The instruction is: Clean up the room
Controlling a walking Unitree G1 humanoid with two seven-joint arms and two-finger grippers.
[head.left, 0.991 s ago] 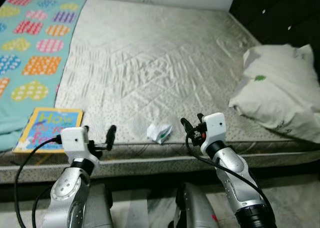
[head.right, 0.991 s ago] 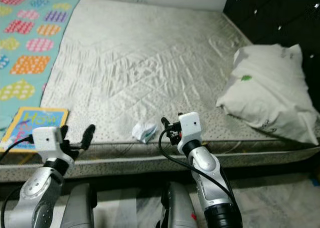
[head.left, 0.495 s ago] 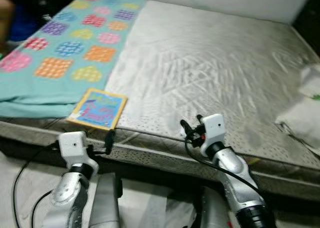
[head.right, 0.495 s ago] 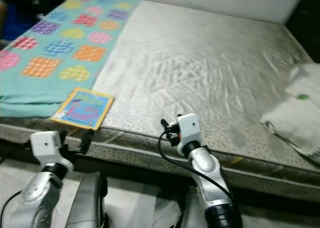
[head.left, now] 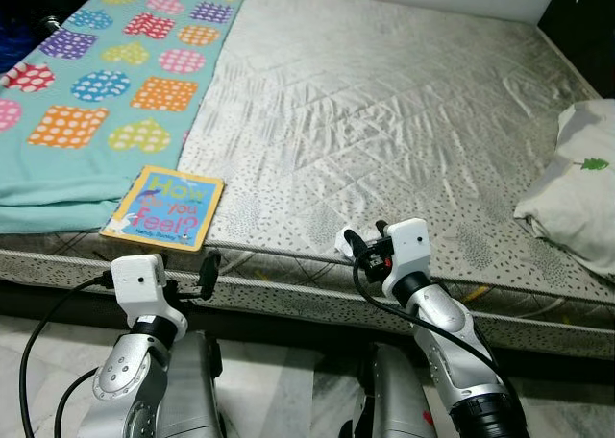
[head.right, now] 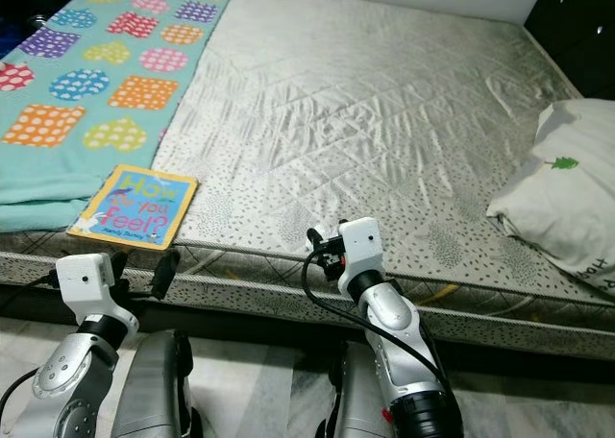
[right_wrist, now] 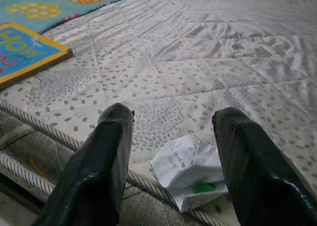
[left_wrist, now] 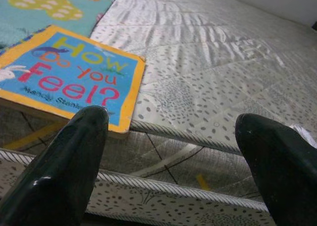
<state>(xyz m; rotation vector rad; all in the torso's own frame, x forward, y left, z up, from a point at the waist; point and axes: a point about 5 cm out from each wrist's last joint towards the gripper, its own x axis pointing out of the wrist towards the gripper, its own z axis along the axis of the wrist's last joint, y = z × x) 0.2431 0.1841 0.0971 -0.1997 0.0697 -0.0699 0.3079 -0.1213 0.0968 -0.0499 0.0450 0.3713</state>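
The view has swung left since a moment ago: the pillow (head.left: 577, 193) now sits at the 3 o'clock edge, the book (head.left: 164, 207) nearer centre. The crumpled paper (right_wrist: 190, 171) lies at the bed (head.left: 384, 121) edge, between the spread, empty fingers of the right pincer (right_wrist: 173, 161). The left pincer (left_wrist: 168, 166), wide open and empty, hovers at 7 o'clock facing the book.
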